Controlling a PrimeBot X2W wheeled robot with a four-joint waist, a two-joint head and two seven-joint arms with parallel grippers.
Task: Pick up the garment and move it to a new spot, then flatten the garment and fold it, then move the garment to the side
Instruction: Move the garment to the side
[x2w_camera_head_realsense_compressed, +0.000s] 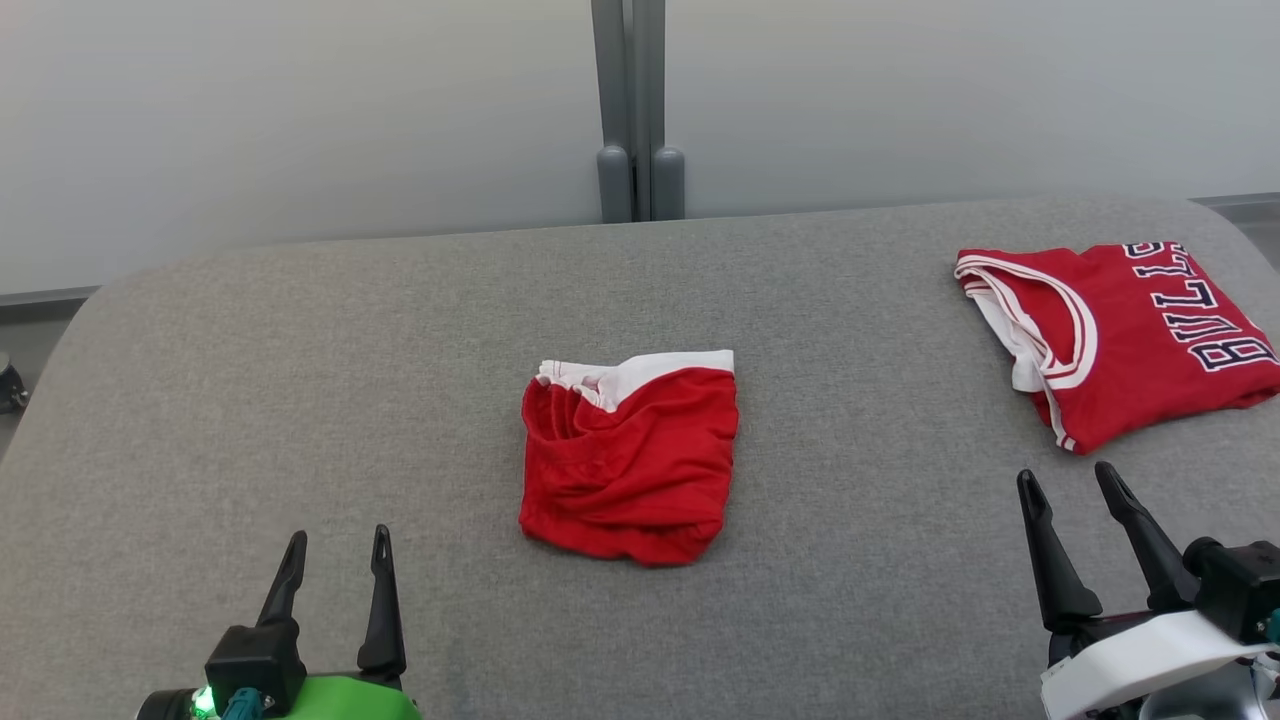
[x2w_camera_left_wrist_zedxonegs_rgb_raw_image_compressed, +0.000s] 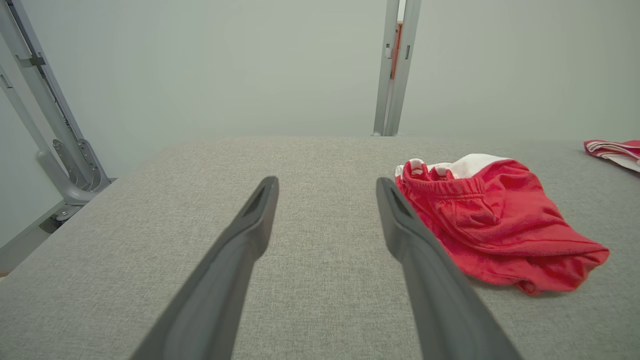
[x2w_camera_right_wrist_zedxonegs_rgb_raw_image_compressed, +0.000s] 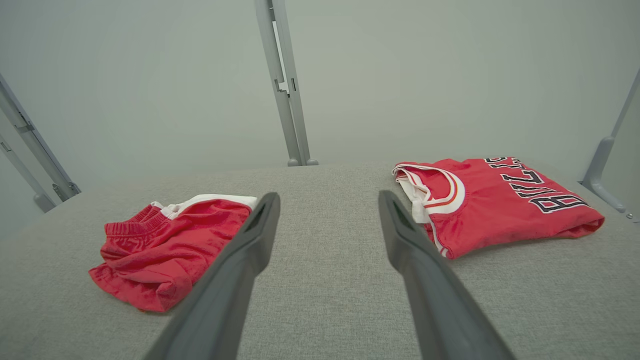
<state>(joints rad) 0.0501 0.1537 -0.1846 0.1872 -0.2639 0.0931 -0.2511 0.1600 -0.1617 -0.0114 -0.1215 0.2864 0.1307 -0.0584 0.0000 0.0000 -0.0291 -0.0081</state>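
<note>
The garment is a pair of red shorts with a white band, lying loosely folded and rumpled in the middle of the grey table. It also lies at the right in the left wrist view and at the left in the right wrist view. My left gripper hovers open near the front left edge, well left of the shorts, nothing between its fingers. My right gripper stands open at the front right, just below a folded jersey, its fingers empty.
A folded red jersey with dark lettering lies at the table's back right, also showing in the right wrist view. A grey post rises behind the table's far edge against a pale wall. Metal frame struts stand at the left.
</note>
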